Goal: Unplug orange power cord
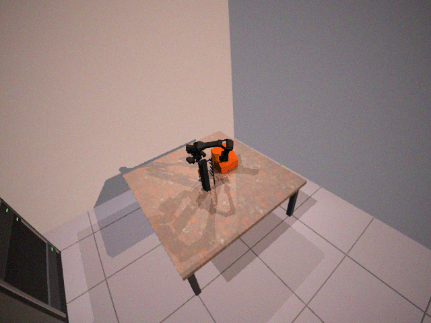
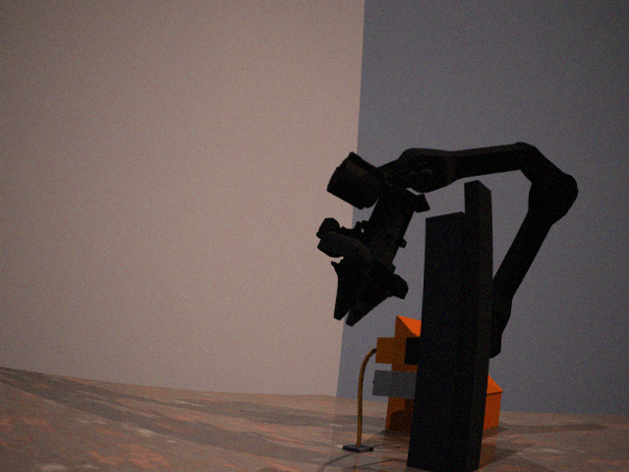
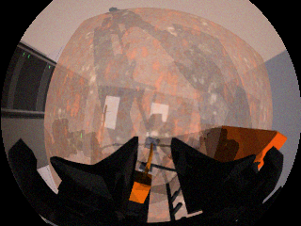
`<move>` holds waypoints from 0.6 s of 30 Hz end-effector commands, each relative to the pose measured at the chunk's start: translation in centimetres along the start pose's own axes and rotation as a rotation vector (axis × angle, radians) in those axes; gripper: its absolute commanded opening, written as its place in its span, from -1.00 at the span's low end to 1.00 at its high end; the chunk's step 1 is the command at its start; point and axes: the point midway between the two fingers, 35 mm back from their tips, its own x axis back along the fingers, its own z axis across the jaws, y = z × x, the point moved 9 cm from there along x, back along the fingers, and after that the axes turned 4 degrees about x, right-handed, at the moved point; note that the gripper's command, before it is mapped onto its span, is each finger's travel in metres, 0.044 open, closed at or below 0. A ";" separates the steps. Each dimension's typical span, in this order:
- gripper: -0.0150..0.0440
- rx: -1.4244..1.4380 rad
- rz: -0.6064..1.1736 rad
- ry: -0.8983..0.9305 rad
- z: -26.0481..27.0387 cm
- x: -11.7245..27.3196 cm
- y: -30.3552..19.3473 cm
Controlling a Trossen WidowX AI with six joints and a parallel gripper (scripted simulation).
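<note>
The power strip (image 1: pixel 204 175) (image 2: pixel 449 329) is a tall black bar standing upright on the table. The orange plug (image 2: pixel 384 350) (image 3: pixel 139 193) sticks out sideways about halfway up the strip, with a dark part between it and the bar; it appears seated. Its orange cord (image 2: pixel 360 401) (image 3: pixel 150 161) bends down to a small dark base plate (image 2: pixel 357 447) on the table. A grey plug (image 2: pixel 393 383) sits just below it. My gripper (image 2: pixel 342 323) (image 3: pixel 154 141) is partly open and empty. It points down above and outward of the orange plug, not touching it.
An orange block (image 1: pixel 227 165) (image 2: pixel 491 410) (image 3: pixel 254 141) stands behind the strip by the arm's base. Thin dark rods with short rungs (image 1: pixel 213 173) (image 3: pixel 176 198) stand close to the strip. The table (image 1: pixel 243 208) stands near a wall corner, with a dark cabinet (image 1: pixel 27 257) off to the left.
</note>
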 end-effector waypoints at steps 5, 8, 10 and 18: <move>0.05 -0.200 0.334 -0.133 1.9 -1.4 -0.6; 0.05 -0.200 0.334 -0.133 1.9 -1.4 -0.6; 0.05 -0.200 0.334 -0.133 1.9 -1.4 -0.6; 0.05 -0.200 0.334 -0.133 2.0 -1.3 -1.0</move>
